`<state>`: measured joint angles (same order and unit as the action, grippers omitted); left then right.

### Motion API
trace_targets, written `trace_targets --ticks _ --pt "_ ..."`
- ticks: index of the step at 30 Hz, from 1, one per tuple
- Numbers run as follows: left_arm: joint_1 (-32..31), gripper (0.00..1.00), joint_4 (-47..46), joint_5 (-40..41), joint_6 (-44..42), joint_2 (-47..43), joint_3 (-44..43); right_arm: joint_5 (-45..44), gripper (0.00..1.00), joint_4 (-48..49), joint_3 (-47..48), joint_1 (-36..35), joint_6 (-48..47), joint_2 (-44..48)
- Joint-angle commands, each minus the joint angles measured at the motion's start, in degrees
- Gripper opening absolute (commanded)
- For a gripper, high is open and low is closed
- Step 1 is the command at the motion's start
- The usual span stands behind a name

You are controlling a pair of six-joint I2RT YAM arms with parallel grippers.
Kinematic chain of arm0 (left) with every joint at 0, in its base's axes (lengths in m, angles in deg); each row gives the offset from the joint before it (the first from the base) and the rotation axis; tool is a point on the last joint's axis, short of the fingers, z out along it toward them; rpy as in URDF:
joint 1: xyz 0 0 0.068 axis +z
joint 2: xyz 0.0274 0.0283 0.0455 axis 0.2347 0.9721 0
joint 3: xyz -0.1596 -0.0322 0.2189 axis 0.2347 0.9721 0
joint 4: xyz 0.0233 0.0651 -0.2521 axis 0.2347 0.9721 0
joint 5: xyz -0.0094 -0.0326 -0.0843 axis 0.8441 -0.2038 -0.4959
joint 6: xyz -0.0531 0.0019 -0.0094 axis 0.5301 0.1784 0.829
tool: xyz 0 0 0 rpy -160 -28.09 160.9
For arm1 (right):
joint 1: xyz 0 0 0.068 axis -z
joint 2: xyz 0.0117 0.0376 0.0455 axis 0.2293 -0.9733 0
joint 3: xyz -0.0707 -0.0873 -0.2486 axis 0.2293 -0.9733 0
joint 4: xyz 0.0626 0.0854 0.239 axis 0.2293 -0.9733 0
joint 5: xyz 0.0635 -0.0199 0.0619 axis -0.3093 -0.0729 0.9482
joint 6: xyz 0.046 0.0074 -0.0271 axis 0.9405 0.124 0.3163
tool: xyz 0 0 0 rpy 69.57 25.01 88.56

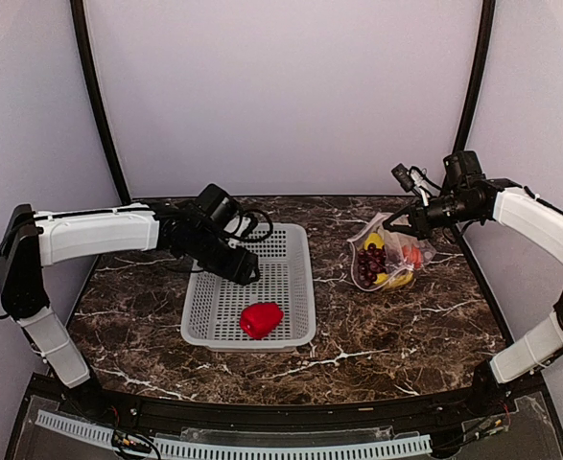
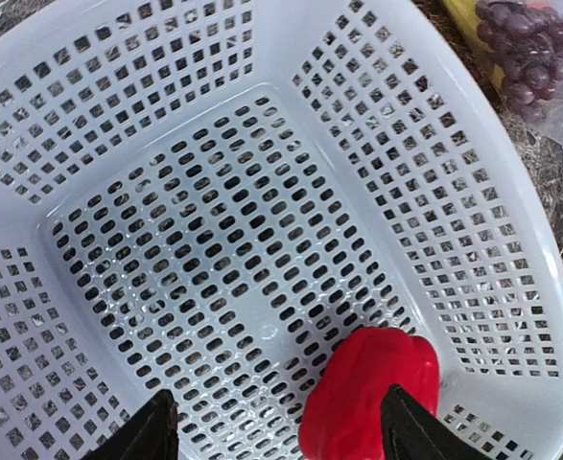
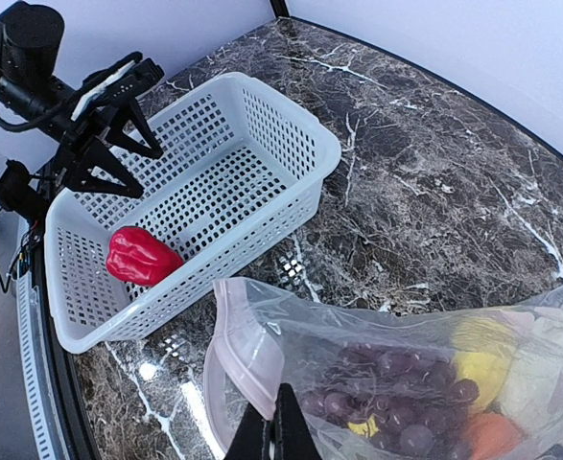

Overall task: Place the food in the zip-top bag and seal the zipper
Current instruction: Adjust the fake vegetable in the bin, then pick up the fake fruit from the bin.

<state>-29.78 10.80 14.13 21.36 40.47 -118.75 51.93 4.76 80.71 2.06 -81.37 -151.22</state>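
One piece of food, the red pepper, lies in the near end of the white perforated basket. My left gripper hovers open over the basket floor, short of the pepper and clear of it. The clear zip-top bag lies to the right of the basket. It holds a dark grape bunch, yellow pieces and an orange tomato. My right gripper is shut on the bag's mouth edge by the pinkish zipper, holding the mouth agape toward the basket.
The basket has raised slotted walls all round. Dark marble tabletop surrounds it, with the bag close to its right side. White walls and black frame poles enclose the back and sides.
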Motion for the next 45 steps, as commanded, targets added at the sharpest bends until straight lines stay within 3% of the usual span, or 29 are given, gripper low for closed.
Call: trace_targets --ticks 1,8,10,12,29,36,45 --pt "-3.4 0.72 6.3 1.2 -0.9 -1.2 -4.6 0.1 0.00 0.9 -0.9 0.4 -0.7 1.0" --pt "-9.8 0.75 15.1 4.3 0.4 2.0 -10.7 0.6 0.00 1.0 -1.0 0.3 -0.8 1.0" --pt "-10.6 0.87 17.2 4.7 1.1 3.1 -11.5 0.9 0.00 0.9 -1.0 0.3 -0.7 0.9" --pt "-11.2 0.90 18.2 4.9 1.2 3.5 -11.4 0.7 0.00 0.7 -1.0 0.3 -0.8 0.9" --pt "-12.6 0.91 18.6 3.4 -1.3 11.5 -11.5 1.3 0.00 0.5 -1.4 0.3 -0.8 1.4" --pt "-12.6 0.88 18.9 4.2 -1.6 14.8 -13.2 1.2 0.00 0.4 -1.4 0.3 -1.0 1.5" --pt "-12.6 0.72 19.1 3.6 -2.1 15.6 -13.9 1.6 0.00 0.2 -1.2 0.3 -1.1 0.7"
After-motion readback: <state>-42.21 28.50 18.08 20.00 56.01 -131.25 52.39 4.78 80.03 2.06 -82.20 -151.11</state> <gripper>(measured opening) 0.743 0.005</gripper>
